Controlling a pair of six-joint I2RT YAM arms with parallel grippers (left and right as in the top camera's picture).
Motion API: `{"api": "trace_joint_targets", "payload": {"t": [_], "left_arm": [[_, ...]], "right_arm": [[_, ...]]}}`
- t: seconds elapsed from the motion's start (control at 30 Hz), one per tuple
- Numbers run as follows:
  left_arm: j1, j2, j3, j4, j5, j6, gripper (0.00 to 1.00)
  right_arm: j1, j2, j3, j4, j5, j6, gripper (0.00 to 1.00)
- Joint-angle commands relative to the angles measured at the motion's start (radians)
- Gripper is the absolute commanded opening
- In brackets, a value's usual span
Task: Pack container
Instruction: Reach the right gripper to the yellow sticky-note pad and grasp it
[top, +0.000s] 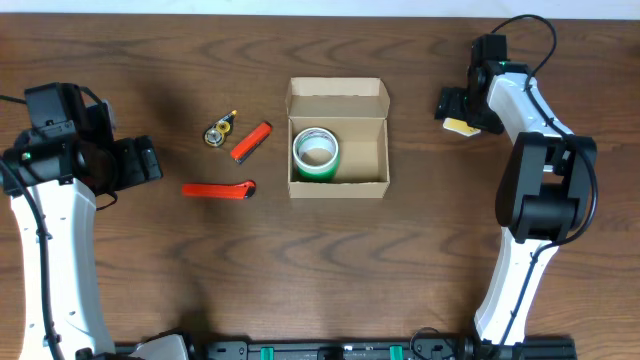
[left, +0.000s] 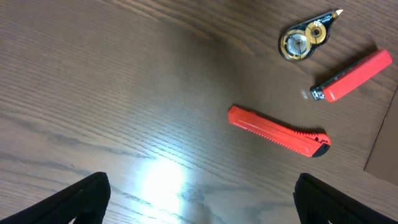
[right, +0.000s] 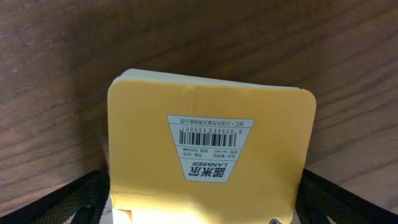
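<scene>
The container (top: 338, 186) is an open brown cardboard box at the table's middle, its flap lid (top: 338, 97) folded back. A green tape roll (top: 316, 153) lies inside at the left. My right gripper (top: 458, 108) is open at the far right, its fingers on either side of a yellow sticky-note pad (top: 461, 127) on the table. The right wrist view shows the pad (right: 211, 124) filling the gap between the fingers (right: 202, 202). My left gripper (top: 143, 163) is open and empty at the left (left: 200, 199).
Left of the box lie a red utility knife (top: 218, 190) (left: 278, 130), a red clip-like tool (top: 252, 141) (left: 352, 76) and a correction-tape dispenser (top: 218, 131) (left: 303, 38). The box's corner shows in the left wrist view (left: 382, 149).
</scene>
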Motion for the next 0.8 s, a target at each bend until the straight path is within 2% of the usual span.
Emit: {"api": "trace_joint_targets", "payload": {"t": [0.0,0.13,0.3,0.43,0.77], "left_arm": [[0.006,0.005,0.012,-0.006,0.003,-0.003,0.95],[0.006,0.005,0.012,-0.006,0.003,-0.003,0.95],[0.006,0.005,0.012,-0.006,0.003,-0.003,0.95],[0.006,0.005,0.012,-0.006,0.003,-0.003,0.95],[0.006,0.005,0.012,-0.004,0.003,-0.003,0.95]], "right_arm": [[-0.006,0.046,-0.006,-0.012,0.022,0.007,0.93],[-0.004,0.046,-0.005,-0.016,0.018,0.007,0.72],[-0.003,0.046,-0.005,-0.035,0.011,0.007,0.68],[-0.003,0.044,0.007,-0.06,0.011,0.007,0.71],[0.005,-0.02,0.171,-0.172,-0.038,-0.011,0.67]]}}
